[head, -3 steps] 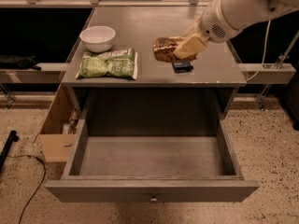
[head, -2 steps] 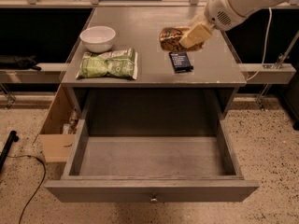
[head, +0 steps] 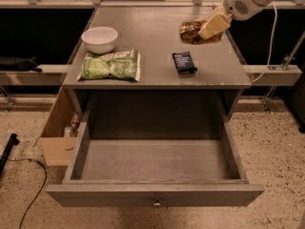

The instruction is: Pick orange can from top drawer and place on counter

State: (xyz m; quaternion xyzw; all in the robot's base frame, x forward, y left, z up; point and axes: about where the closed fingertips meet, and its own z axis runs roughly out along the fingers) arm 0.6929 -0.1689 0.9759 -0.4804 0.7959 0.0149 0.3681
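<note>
The orange can (head: 191, 32) lies on its side at the right rear of the counter (head: 152, 42), its mottled copper body showing left of my gripper (head: 209, 28). My gripper's pale fingers are shut on the can's right end, and whether the can rests on the surface or hangs just above it is unclear. The top drawer (head: 155, 194) stands pulled fully out below, with nothing visible on its grey floor and a small knob at the front centre.
A white bowl (head: 99, 39) and a green snack bag (head: 110, 66) sit on the counter's left side. A dark blue flat packet (head: 184, 62) lies in front of the can. A cardboard box (head: 57, 132) stands on the floor left of the drawer.
My gripper has carried the can farther back and to the right over the counter, away from the dark blue packet. The drawer has not moved.
</note>
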